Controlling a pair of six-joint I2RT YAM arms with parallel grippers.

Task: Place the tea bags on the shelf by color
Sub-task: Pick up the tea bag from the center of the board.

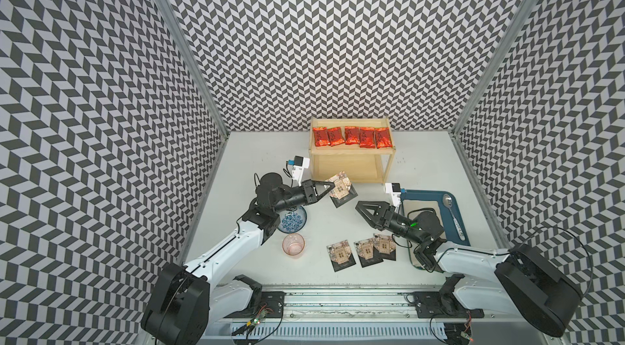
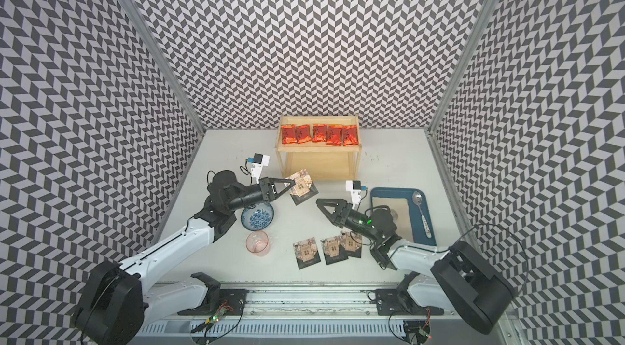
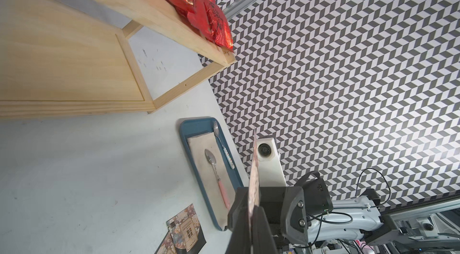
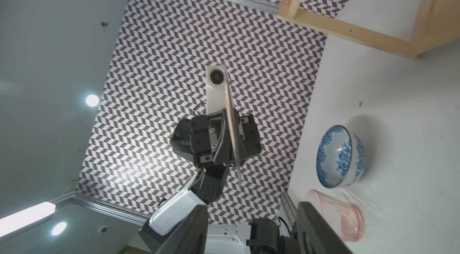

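Shelf (image 1: 348, 165) lower tier seemingly free; red tea bags (image 1: 351, 136) atop.

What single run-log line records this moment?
left gripper: shut on black tea bag | right gripper: open, empty | shelf top: five red tea bags

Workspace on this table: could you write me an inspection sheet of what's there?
Surface: white table, a few dark specks beside the shelf.
Job's things: five red tea bags on the shelf's top board; three black tea bags lying near the front edge; a fourth black tea bag held aloft before the shelf.
Clutter: blue bowl, pink cup, blue tray with cloth and spoon.
End effectors: left end effector shut on the fourth black tea bag; right end effector open, holding nothing.
Cables: black loops at both wrists and right base.
Surroundings: chevron walls, metal front rail.
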